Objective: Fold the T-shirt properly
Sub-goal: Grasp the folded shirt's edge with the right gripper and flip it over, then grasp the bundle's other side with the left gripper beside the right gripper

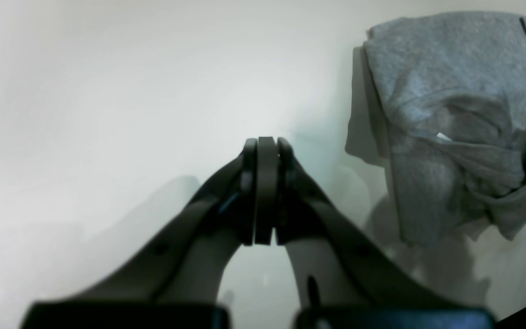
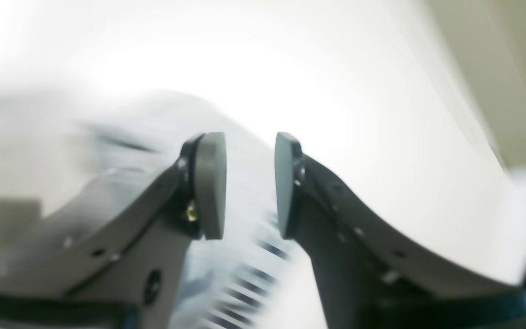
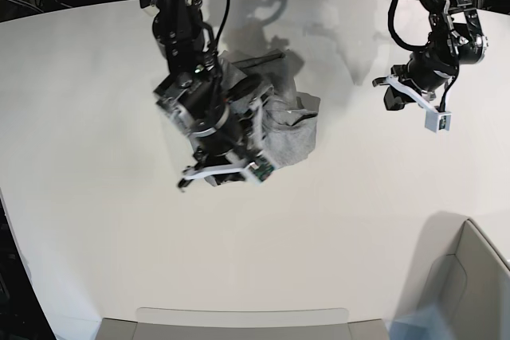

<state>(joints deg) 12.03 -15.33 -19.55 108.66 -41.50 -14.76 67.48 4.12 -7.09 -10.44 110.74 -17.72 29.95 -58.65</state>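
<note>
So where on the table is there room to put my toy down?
The white table is bare along its near edge and whole left side, and between the crumpled T-shirt and the left gripper. It is crowded at the shirt, where the right gripper hangs above it.

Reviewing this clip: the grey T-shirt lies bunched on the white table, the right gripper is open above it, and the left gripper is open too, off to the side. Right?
Not quite. The left gripper is shut, its pads pressed together with nothing between them, as the left wrist view shows. The rest holds: the T-shirt lies bunched on the table, and the right gripper is open above it.
</note>
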